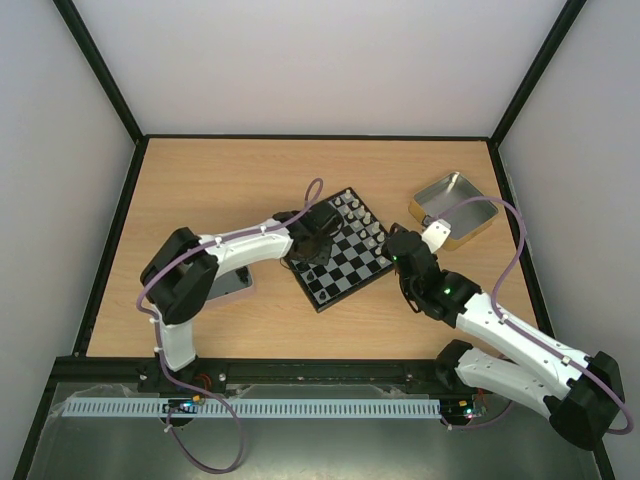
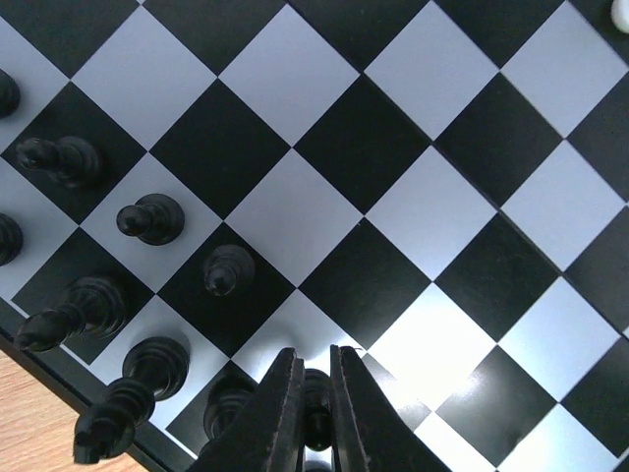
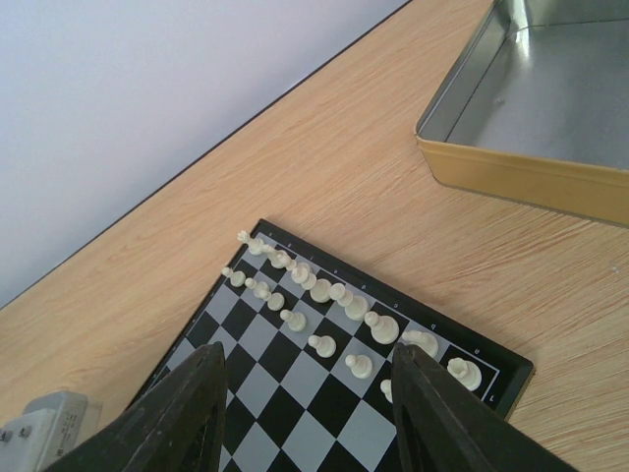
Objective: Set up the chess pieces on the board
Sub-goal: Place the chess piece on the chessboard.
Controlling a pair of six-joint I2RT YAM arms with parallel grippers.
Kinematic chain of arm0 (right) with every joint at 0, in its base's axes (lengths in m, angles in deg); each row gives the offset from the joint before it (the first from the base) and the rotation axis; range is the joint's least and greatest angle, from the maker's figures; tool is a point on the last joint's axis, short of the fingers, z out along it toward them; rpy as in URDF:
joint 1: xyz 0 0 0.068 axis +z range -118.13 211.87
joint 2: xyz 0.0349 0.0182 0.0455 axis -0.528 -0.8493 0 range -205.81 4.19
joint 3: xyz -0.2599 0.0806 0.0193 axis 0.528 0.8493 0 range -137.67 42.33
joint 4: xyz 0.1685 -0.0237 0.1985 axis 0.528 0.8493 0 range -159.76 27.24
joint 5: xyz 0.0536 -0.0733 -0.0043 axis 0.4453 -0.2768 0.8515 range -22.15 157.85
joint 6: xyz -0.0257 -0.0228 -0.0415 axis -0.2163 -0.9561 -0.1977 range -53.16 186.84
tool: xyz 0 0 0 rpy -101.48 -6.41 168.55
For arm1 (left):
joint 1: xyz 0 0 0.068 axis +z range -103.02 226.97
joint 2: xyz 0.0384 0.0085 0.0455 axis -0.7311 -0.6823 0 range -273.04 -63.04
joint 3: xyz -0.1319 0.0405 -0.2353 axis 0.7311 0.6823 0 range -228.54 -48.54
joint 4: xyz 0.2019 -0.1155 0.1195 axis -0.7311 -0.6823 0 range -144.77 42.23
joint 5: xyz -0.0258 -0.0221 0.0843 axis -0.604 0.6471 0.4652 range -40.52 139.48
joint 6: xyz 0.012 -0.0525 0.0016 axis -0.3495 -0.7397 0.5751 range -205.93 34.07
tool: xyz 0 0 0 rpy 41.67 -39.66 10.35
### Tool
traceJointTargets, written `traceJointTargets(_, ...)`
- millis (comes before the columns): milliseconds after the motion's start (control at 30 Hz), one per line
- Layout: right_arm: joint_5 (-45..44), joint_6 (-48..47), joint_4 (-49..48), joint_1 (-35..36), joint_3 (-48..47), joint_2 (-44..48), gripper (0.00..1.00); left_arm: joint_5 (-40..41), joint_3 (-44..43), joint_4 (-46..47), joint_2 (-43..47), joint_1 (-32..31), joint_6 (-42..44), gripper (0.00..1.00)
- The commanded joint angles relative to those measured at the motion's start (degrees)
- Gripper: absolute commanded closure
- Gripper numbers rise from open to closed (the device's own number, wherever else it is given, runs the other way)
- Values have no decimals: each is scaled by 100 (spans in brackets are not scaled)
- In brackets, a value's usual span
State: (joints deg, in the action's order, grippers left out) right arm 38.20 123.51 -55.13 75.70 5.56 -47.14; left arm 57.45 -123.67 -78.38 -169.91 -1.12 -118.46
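Progress: the white pieces (image 3: 324, 290) stand in two rows, seemingly complete, on the chessboard (image 1: 350, 268) side facing the worktop's far right corner. The black pieces (image 2: 147, 218) opposite are only partly placed, several squares bare. With the board mid-worktop, my left end effector (image 2: 316, 359) is clamped on a small black piece (image 2: 316, 401) over the black edge, and my right end effector (image 3: 310, 359) hangs spread and empty. The open tin (image 3: 511, 177) by the right edge shows only bare metal inside.
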Motion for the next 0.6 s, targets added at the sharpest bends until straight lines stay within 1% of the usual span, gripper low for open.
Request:
traceJointTargets(0, -193, 68, 48, -26, 87, -27, 55, 128, -153, -78, -179, -22, 104, 91)
traceJointTargets(433, -151, 43, 31, -24, 83, -47, 55, 132, -159, 29, -389, -10, 120, 89)
traceJointTargets(567, -146, 38, 39, -24, 74, -44, 55, 121, -183, 32, -346, -14, 133, 83)
